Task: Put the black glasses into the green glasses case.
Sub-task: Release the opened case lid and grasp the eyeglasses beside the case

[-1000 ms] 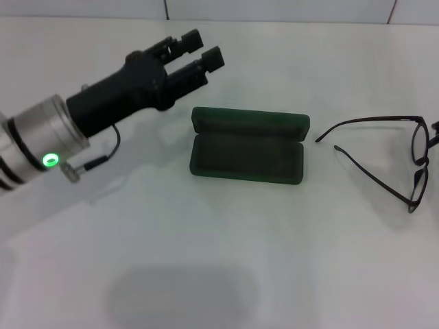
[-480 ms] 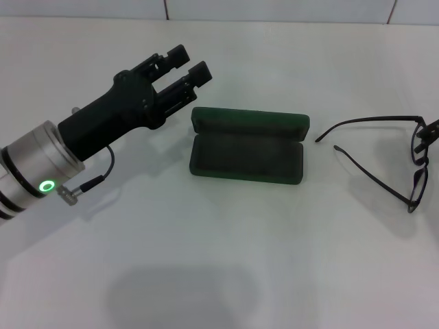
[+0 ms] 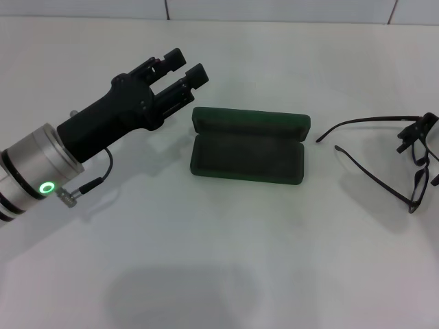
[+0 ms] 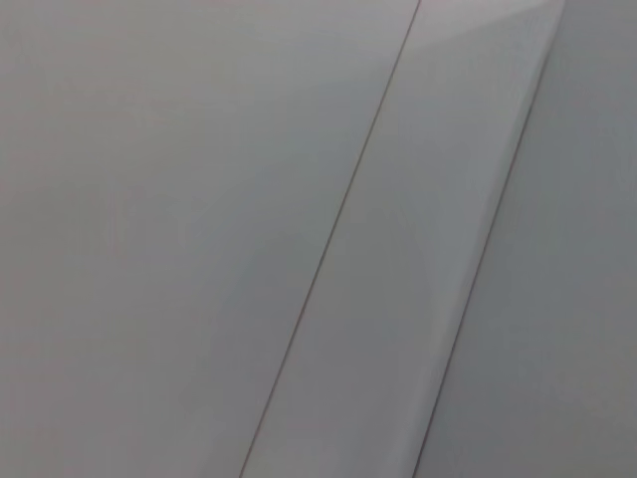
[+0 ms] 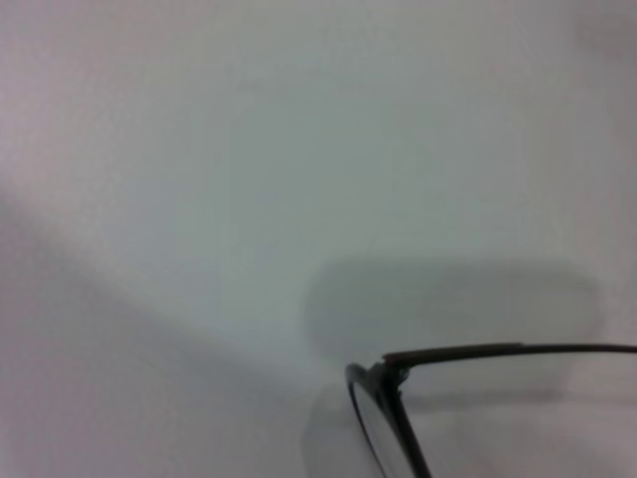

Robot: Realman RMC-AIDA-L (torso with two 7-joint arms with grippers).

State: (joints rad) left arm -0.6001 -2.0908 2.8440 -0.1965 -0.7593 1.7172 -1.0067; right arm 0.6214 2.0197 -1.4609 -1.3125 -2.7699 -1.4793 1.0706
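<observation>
Beside the open hard-shell green glasses case (image 3: 247, 146), left gripper (image 3: 184, 67) hovers spread.

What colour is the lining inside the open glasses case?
Dark greyish green, close to the shell of the green glasses case; the head view shows it best.

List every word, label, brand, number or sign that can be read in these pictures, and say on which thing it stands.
No readable text in any view.
The open green case: no lettering shows on its lid or lining.
The black glasses: no mark can be read on the frame.
The left gripper: no label; the arm shows only a round green light, which is not a sign or letter.
The right gripper: only a small part at the picture's edge, no text.
</observation>
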